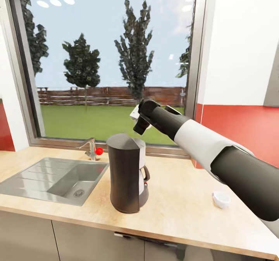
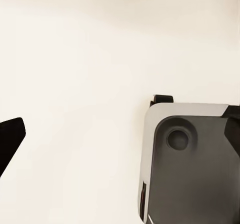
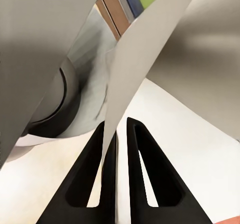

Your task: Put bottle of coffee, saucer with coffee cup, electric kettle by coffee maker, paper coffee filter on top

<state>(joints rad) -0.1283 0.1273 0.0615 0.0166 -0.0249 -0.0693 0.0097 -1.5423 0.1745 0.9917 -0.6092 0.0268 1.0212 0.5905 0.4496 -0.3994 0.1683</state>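
**Filter held above and behind the coffee maker's top**

Head view: the right gripper (image 1: 140, 122) is seen raised over the countertop (image 1: 182, 199), in front of the window (image 1: 108, 59). A small white edge, taken to be the paper coffee filter (image 1: 134, 113), shows at its tip. The coffee maker (image 1: 127, 171) stands on the worktop beside the sink (image 1: 58, 179), below the gripper and slightly toward the robot. The machine's flat top is therefore judged to lie downward and a little nearer than the held filter, and the right arm is plainly the nearer one. A small white item, possibly the coffee cup (image 1: 221, 199), rests on the counter to the right, well apart from the machine; which piece it is cannot be told for certain.

Left wrist view: the two dark fingertips of the left gripper (image 2: 11, 139) are caught at opposite frame edges, against a pale surface and a grey moulded part. Its jaws are wide apart.

Right wrist view: the two black fingers (image 3: 95, 179) are drawn together on the white sheet of the filter, which runs lengthwise outward from the tips. The rounded grey body of the coffee maker is seen beyond it.
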